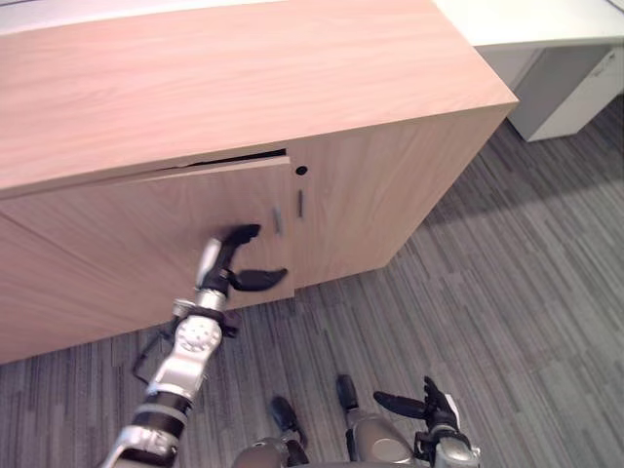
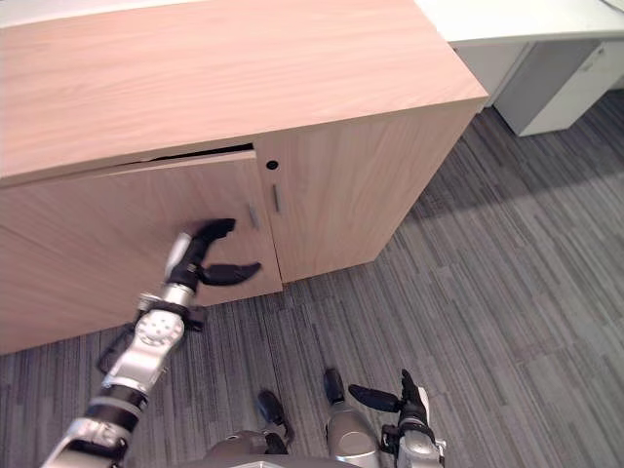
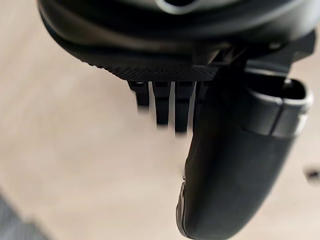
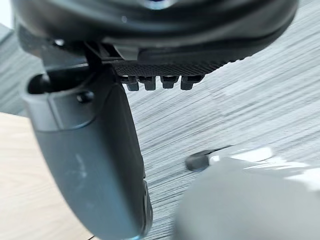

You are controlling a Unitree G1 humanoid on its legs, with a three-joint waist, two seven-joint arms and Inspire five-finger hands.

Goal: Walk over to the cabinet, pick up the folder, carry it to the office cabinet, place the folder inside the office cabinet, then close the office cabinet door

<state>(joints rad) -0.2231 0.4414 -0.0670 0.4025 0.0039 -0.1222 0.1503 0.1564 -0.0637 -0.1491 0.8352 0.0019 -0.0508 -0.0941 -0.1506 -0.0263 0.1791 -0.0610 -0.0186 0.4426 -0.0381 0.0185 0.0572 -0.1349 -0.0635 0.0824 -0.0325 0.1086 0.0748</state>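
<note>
1. The left hand (image 1: 228,263) is spread, with the thumb wide of the straight fingers. Its fingertips are at the face of the door (image 1: 127,234), near the handle (image 1: 277,218), and it holds nothing.
2. That door stands slightly ajar, with a dark gap along its top edge, so the office cabinet (image 1: 390,195) is not yet shut.
3. The right hand (image 1: 434,402) hangs low over the floor (image 1: 526,292), relaxed and empty.
4. With both hands empty, the folder is probably already inside, and only the closing push looks to be left.
</note>
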